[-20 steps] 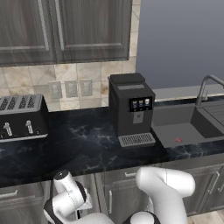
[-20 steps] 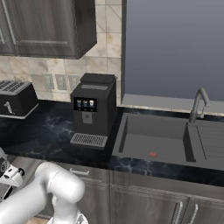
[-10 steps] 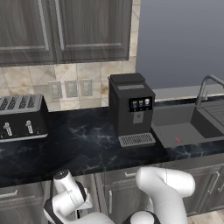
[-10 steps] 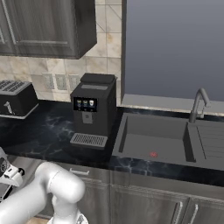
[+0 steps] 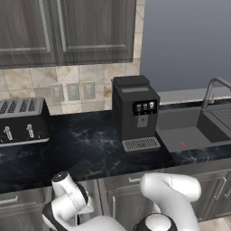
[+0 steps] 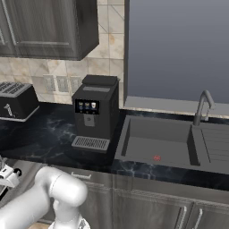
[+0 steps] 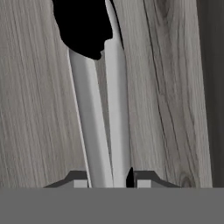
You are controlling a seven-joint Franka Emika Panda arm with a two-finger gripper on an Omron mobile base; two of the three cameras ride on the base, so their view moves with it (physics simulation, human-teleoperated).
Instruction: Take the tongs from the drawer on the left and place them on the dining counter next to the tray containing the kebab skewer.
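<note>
I'm looking down the hand camera and the tongs [image 7: 103, 109] run straight up the middle of the picture: two pale silvery arms side by side, with the black part at the top. They lie on the pale grey wood-grain floor of the drawer [image 7: 39, 109], and a darker wall of the drawer runs along the right edge. The gripper [image 7: 108, 180] has its jaws drawn in narrow around the two silvery arms, one fingertip [image 7: 78, 179] tight on the left arm, the other close on the right. From here I'd call that a hold on the tongs, though I cannot tell whether they are lifted off the wood.

From the left base camera my arm [image 5: 67, 203] reaches low at the bottom, below the edge of the black marbled worktop [image 5: 85, 151]. On that worktop a toaster [image 5: 22, 121] stands at the left, a coffee machine [image 5: 134, 113] in the middle, and a sink [image 5: 191, 131] with its tap [image 5: 212, 90] at the right.
</note>
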